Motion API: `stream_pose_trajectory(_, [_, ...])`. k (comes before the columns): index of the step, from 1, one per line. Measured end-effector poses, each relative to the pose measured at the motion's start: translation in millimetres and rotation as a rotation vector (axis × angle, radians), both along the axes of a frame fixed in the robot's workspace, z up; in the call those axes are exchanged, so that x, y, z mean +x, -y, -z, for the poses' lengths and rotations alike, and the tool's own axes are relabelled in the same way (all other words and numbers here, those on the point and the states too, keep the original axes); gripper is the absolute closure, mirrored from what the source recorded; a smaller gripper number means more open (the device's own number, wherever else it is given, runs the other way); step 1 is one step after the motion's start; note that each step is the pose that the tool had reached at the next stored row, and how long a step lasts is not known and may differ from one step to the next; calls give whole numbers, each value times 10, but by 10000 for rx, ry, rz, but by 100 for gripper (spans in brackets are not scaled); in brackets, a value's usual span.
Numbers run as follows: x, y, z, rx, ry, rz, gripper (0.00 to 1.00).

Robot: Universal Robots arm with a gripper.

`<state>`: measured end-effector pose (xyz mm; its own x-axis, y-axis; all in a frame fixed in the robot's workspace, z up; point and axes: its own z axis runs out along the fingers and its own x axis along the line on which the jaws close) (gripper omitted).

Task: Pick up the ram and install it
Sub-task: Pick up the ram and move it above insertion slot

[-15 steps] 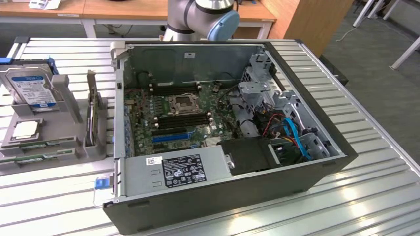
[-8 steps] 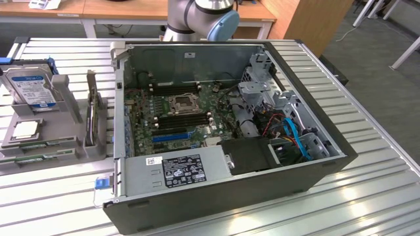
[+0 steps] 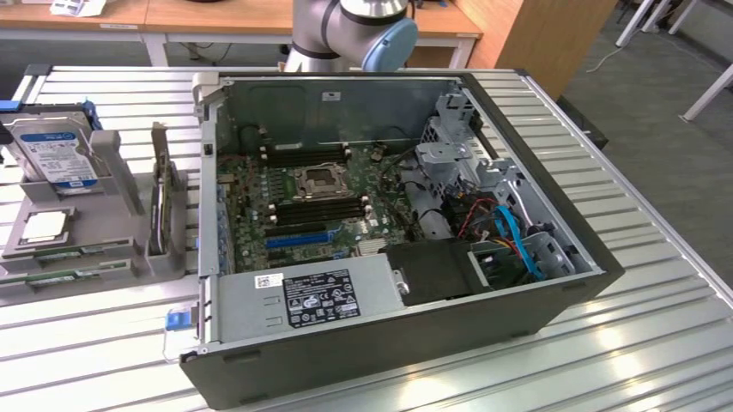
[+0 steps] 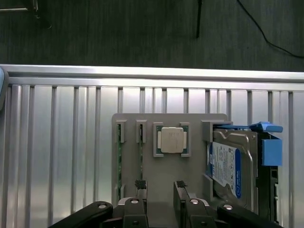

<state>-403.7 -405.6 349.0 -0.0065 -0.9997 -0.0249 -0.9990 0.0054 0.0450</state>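
Green, thin ram stick (image 4: 141, 161) stands on edge in the grey plastic holder (image 4: 161, 171) on the slatted metal bench (image 4: 57, 142), just beside the black pincer (image 4: 160, 190), jaws apart and empty: pick-up apparently pending, needing a square straddle of that edge.

An open computer case (image 3: 550, 318) lies on the slatted metal table (image 3: 653, 343), motherboard (image 3: 309, 206) facing up, a labelled power supply (image 3: 309, 296) beside it. On the exterior view's left, a grey holder (image 3: 106, 221) carries parts - a hard drive (image 3: 51, 154), a square silver processor chip (image 3: 44, 226) and green RAM sticks.
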Motion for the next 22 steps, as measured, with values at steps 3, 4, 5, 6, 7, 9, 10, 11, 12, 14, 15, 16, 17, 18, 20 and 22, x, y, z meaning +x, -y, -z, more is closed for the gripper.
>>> stream_pose_trajectory(3, [0, 4, 54, 0, 0, 0, 65])
stream_pose_trajectory(4, [0, 5, 72, 0, 0, 0, 65])
stream_pose_trajectory(5, [0, 6, 90, 0, 0, 0, 65])
stream_pose_trajectory(6, [0, 7, 108, 0, -1, 0, 65])
stream_pose_trajectory(7, [0, 9, 127, -1, -1, 0, 65])
stream_pose_trajectory(9, [0, 11, 163, -1, -1, -1, 65])
stream_pose_trajectory(10, [0, 11, 181, -1, -1, 0, 65])
stream_pose_trajectory(11, [0, 12, 199, 0, 0, 0, 65])
stream_pose_trajectory(12, [0, 13, 218, 0, 0, 0, 65])
stream_pose_trajectory(14, [0, 15, 254, 0, 0, 0, 65])
stream_pose_trajectory(15, [0, 15, 272, 0, 0, 0, 65])
stream_pose_trajectory(16, [0, 16, 290, 0, 0, 0, 65])
stream_pose_trajectory(17, [0, 17, 308, 0, 0, 0, 65])
stream_pose_trajectory(18, [0, 18, 326, 0, 0, 0, 65])
stream_pose_trajectory(20, [0, 20, 364, 0, -1, 0, 65])
stream_pose_trajectory(22, [0, 21, 400, 0, 0, 0, 65])
